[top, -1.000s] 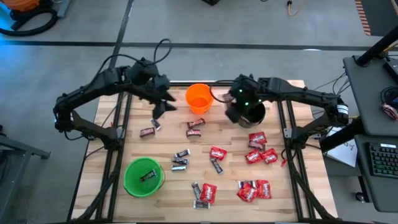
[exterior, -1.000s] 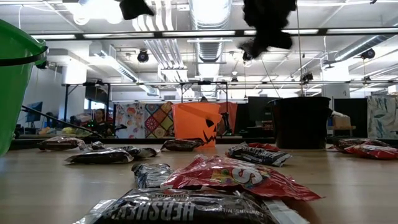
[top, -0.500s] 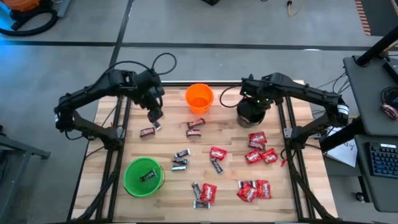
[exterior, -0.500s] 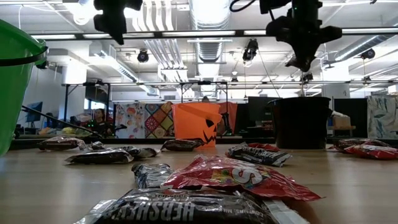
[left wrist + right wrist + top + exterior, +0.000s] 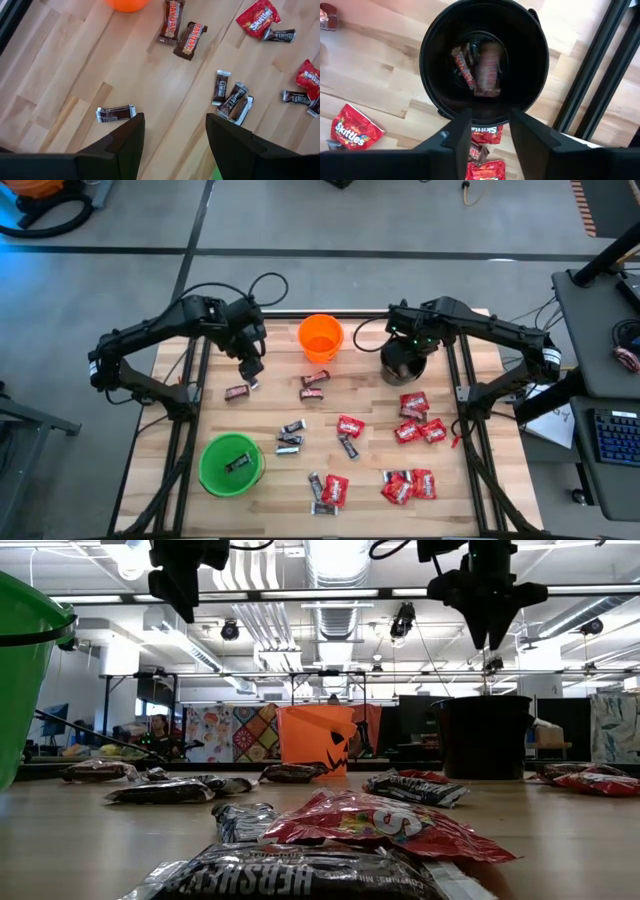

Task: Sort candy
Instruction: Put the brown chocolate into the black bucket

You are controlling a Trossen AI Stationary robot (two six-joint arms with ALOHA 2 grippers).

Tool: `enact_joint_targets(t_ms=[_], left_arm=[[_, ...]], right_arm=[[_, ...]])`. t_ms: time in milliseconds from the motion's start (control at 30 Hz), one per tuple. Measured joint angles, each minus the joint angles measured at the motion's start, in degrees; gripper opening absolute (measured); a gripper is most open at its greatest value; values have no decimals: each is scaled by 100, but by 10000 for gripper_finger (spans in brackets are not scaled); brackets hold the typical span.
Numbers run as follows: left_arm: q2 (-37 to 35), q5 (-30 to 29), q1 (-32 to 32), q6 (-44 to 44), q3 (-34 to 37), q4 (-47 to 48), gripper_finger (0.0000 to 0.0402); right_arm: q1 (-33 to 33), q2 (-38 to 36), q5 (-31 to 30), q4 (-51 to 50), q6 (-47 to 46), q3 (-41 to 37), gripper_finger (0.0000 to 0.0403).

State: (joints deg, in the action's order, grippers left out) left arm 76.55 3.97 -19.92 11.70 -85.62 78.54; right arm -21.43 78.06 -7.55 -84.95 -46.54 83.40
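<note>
Readable print on the candy
"Skittles" on the red packets (image 5: 356,131) (image 5: 258,17); "HERSHEY'S" on the dark bar (image 5: 290,875) nearest the low camera (its smaller print unreadable).

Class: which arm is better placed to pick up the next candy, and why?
Left. Its open hand hangs above a dark mini bar lying free on the table. The right hand is over the black cup.

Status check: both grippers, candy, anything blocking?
Right gripper open over black cup, brown bars inside. Left gripper open above a dark mini bar, holding nothing. Candy scattered across table; nothing in the way.
</note>
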Motion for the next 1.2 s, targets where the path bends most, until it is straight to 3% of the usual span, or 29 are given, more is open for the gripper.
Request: enact_joint_targets(t_ms=[233, 500, 733, 900, 1067, 1200], left_arm=[[0, 0, 0, -89, 2, 119, 194], [-68, -2, 0, -1168, 229, 596, 194], [-518, -203, 4, -2278, 1507, 35, 194], [-1122, -362, 11, -2273, 2712, -893, 194], [-1522, -553, 11, -2070, 3707, -1252, 194], [-1512, -635, 11, -1918, 4098, -1518, 194]], right_arm=[[0, 0, -2, 0, 9, 0, 168], [0, 0, -1, 24, 63, 0, 180], [2, -2, 0, 47, 66, -2, 180], [2, -2, 8, 180, 46, -4, 180], [2, -2, 46, 346, -6, -4, 180], [2, -2, 136, 468, -13, -4, 180]])
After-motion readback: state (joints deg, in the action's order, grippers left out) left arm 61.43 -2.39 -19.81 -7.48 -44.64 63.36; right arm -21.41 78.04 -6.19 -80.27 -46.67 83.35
